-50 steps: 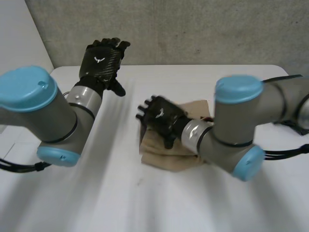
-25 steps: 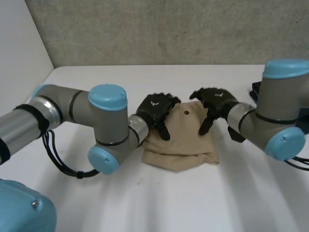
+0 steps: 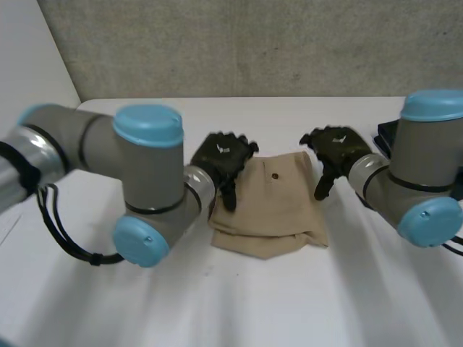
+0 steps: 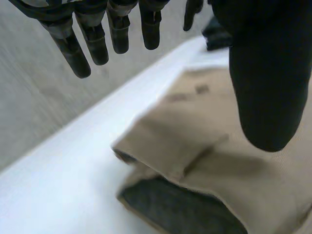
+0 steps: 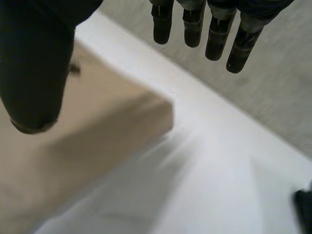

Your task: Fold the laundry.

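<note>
**Both hands open at the far corners of the folded cloth**

1. Reference dial: head view, centred on the cloth, with 12 o'clock toward the wall.

2. Left hand (image 3: 221,160): open. In the left wrist view its fingers (image 4: 73,53) are straight and spread, the thumb (image 4: 263,87) stands apart from them, and nothing is held. The hand sits at about 10 o'clock, at the cloth's far left corner, with the thumb pointing down at the left edge. Contact with the fabric cannot be confirmed.

3. Right hand (image 3: 336,152): open. In the right wrist view its fingers (image 5: 192,27) are straight, the thumb is apart, and nothing is grasped. The hand sits at about 2 o'clock, at the far right corner. Contact cannot be confirmed here either.

4. Cloth (image 3: 271,206): tan, folded into a rough rectangle, lying flat on the white table (image 3: 239,303) between the two hands. A small dark button (image 3: 274,176) lies on its top layer toward 12 o'clock. In the left wrist view a dark lining (image 4: 180,209) shows under a fold at the edge.

5. Surroundings: a dark item (image 3: 382,136) of unclear kind lies at about 2 o'clock, beyond the right hand. A grey wall (image 3: 253,43) stands behind the table.
</note>
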Action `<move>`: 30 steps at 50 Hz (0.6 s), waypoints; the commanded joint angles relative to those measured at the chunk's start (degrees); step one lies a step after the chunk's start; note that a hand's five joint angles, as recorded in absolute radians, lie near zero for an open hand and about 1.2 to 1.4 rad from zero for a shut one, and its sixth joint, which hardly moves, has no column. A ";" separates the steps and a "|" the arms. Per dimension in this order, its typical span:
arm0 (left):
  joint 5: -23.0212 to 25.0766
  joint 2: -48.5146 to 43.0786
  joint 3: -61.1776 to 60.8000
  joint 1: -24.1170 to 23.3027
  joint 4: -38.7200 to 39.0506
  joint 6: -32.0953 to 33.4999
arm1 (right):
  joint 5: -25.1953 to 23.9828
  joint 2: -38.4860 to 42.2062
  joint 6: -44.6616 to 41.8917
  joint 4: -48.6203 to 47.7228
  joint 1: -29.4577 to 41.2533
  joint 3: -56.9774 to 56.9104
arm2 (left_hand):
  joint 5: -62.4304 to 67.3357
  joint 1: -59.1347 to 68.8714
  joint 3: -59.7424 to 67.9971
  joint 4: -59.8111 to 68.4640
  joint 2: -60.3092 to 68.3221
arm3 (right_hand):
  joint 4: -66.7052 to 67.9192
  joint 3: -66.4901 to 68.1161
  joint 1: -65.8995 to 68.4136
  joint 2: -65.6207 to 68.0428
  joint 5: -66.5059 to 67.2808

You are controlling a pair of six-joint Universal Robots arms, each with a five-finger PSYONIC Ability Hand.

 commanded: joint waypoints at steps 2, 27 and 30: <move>7.44 11.89 -3.59 2.32 -1.77 -3.14 | 2.49 -13.10 1.01 -9.34 -0.01 16.48 | -1.09 -0.95 -1.06 -0.66 -0.62 | -3.52 -0.92 0.62 -2.70 -3.90; 20.11 23.06 -10.46 7.25 -6.43 -12.64 | 2.93 -7.32 0.48 -28.67 9.84 32.94 | -0.41 -0.27 -0.39 0.02 0.06 | -3.52 -0.92 0.62 -2.70 -3.90; 20.11 22.97 -10.54 7.25 -6.34 -12.72 | 2.84 -6.00 0.39 -31.04 9.84 32.59 | -0.41 -0.27 -0.39 0.02 0.06 | -3.52 -0.92 0.62 -2.70 -3.90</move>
